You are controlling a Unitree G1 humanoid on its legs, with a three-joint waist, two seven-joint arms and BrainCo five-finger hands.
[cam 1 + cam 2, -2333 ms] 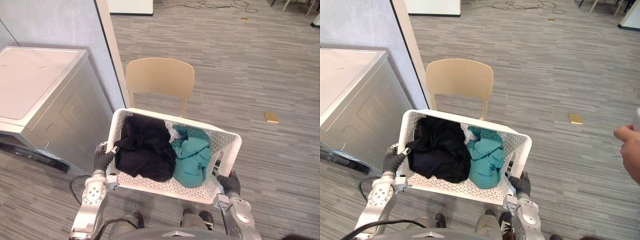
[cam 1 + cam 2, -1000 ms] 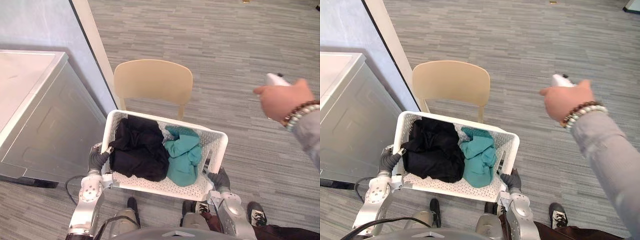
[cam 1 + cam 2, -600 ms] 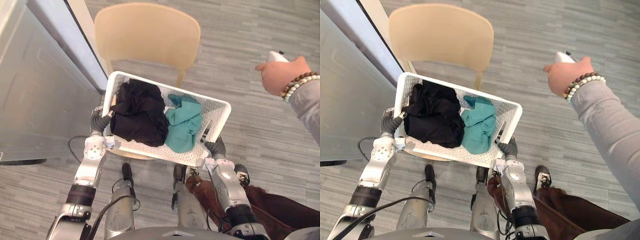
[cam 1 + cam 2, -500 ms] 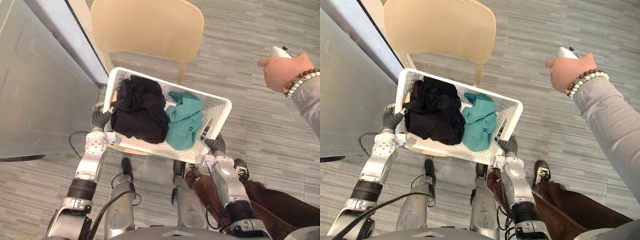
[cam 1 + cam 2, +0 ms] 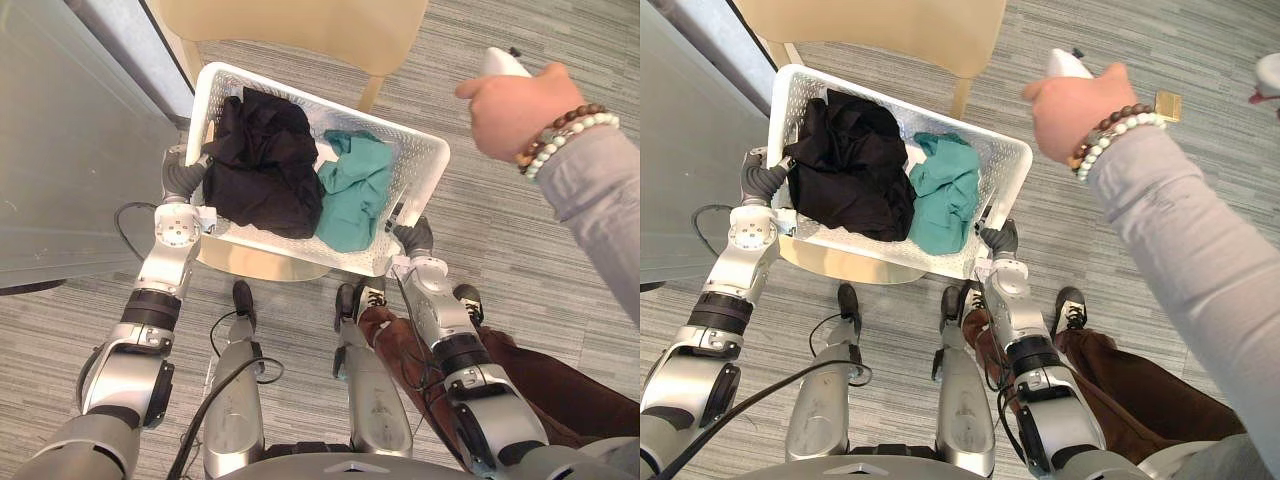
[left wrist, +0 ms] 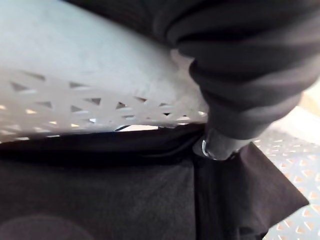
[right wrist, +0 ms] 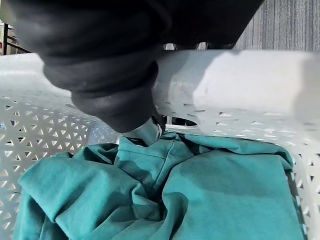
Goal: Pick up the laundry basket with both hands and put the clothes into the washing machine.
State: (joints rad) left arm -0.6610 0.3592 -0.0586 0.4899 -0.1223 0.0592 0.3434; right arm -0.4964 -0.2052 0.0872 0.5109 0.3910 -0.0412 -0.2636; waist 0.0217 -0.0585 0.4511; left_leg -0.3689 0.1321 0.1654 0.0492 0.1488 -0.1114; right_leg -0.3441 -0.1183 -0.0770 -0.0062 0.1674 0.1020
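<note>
1. Left hand [image 5: 183,182]: its dark cover lies over the rim at the left short end of the laundry basket [image 5: 300,250]. It is hooked over the edge and clamps the rim. The left arm runs almost straight forward from the lower left, with the wrist just below the rim.
2. Right hand [image 5: 414,238]: it is curled over the rim at the right short end, with one finger reaching down inside the wall beside the teal garment [image 5: 350,192]. The right arm rises from the lower right, forearm angled inward.
3. Laundry basket: white and perforated, it is carried between both hands with the right end nearer the robot. It holds a black garment [image 5: 258,165] on the left, touching the teal garment on the right.
4. A beige chair [image 5: 300,25] stands just beyond the basket, and its seat edge shows under the near wall. Whether they touch cannot be told.
5. The washing machine [image 5: 60,150] stands at the left, near the left hand.
6. A person's hand [image 5: 515,105] at the upper right wears a bead bracelet [image 5: 560,128] and holds a white handheld device [image 5: 503,62].
</note>
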